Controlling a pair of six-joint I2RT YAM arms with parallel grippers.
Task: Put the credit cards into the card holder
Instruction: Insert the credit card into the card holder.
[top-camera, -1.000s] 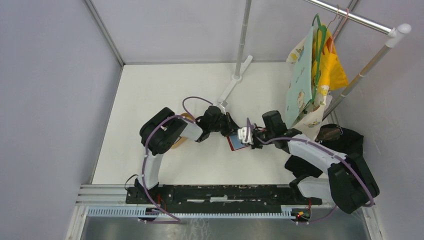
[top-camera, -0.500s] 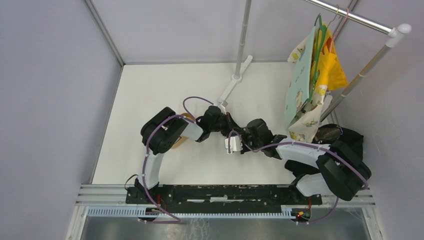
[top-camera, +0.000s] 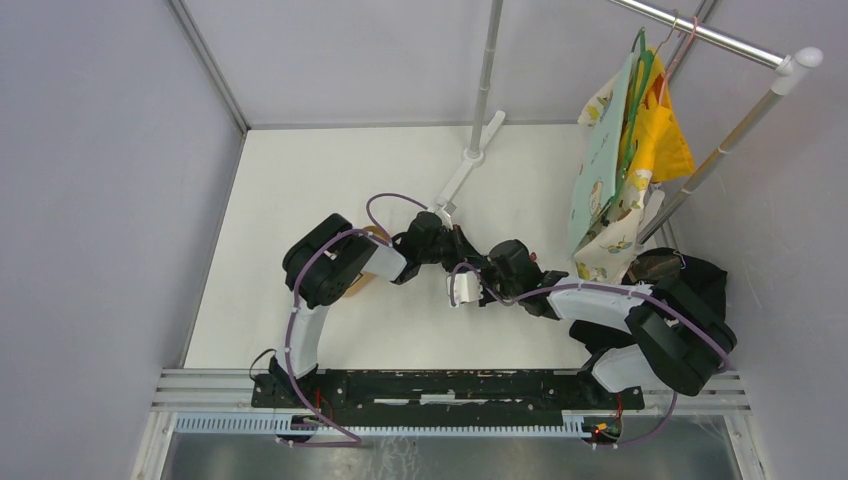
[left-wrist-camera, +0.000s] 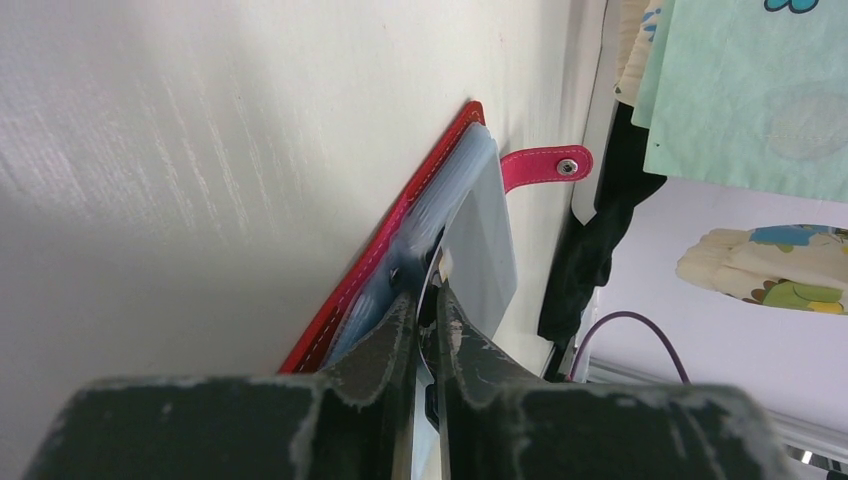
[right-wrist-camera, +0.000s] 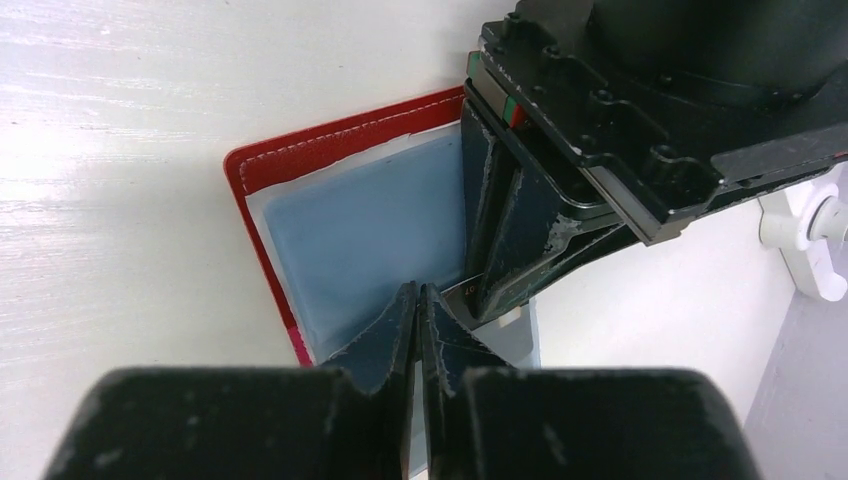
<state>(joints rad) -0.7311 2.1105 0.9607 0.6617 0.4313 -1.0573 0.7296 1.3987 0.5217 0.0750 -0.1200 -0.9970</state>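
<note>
On table (top-camera: 300, 180) centre, card holder (right-wrist-camera: 350, 220) lies under L tool (left-wrist-camera: 428, 300) & R tool (right-wrist-camera: 418, 300), tips nearly touching.

The white tabletop (top-camera: 320, 180) carries an open red leather-like card holder (right-wrist-camera: 300, 150) lying flat, and a white metal rack foot (top-camera: 462, 175) farther back.

I see L gripper (left-wrist-camera: 428, 290) nearly closed, pinching grey-blue pocket edge of card holder (left-wrist-camera: 398, 228); snap tab (left-wrist-camera: 545, 165) sticks out past holder, hanging cloth (left-wrist-camera: 740, 90) beyond it.

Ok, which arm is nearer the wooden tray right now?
Left. The left arm passes directly over the tray; the right arm sits well off to its right.
</note>
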